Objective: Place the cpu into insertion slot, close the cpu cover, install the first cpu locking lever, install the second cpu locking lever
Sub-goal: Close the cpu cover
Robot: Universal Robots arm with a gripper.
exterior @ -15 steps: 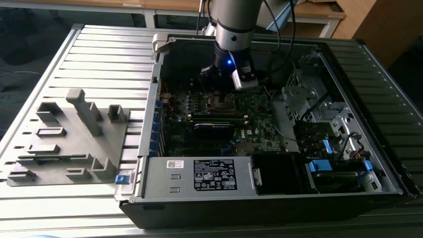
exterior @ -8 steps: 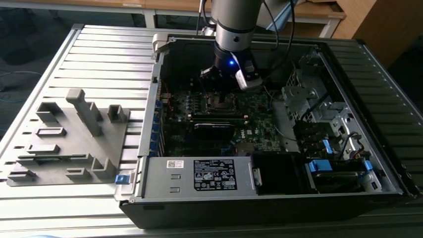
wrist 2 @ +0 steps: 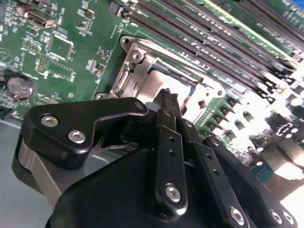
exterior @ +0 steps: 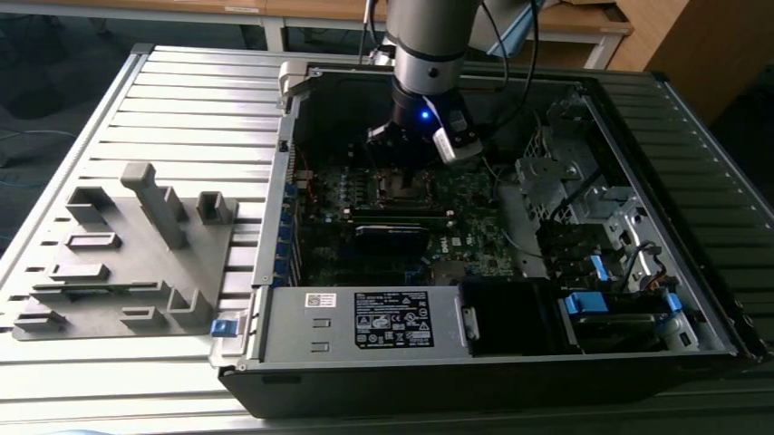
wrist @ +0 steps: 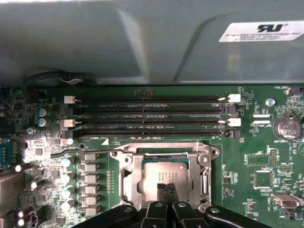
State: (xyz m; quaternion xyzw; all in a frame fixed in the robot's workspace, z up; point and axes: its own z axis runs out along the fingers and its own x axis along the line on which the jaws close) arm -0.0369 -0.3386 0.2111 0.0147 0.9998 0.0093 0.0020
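The cpu [wrist: 164, 175] lies in the socket [wrist: 161, 158], seemingly framed by the cpu cover [wrist: 129, 180]; the pincer [wrist: 167, 189], tips together, grips nothing.

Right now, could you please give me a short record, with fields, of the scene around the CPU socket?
setting: open computer case on a slatted table
board: green motherboard inside the case
gripper: gripper with fingers together, tips just over the cpu
cpu: cpu seated in the socket, silver top showing
cpu cover: cpu cover frames the cpu and appears to be down
latching: cannot tell
nearby: memory slots run beside the socket
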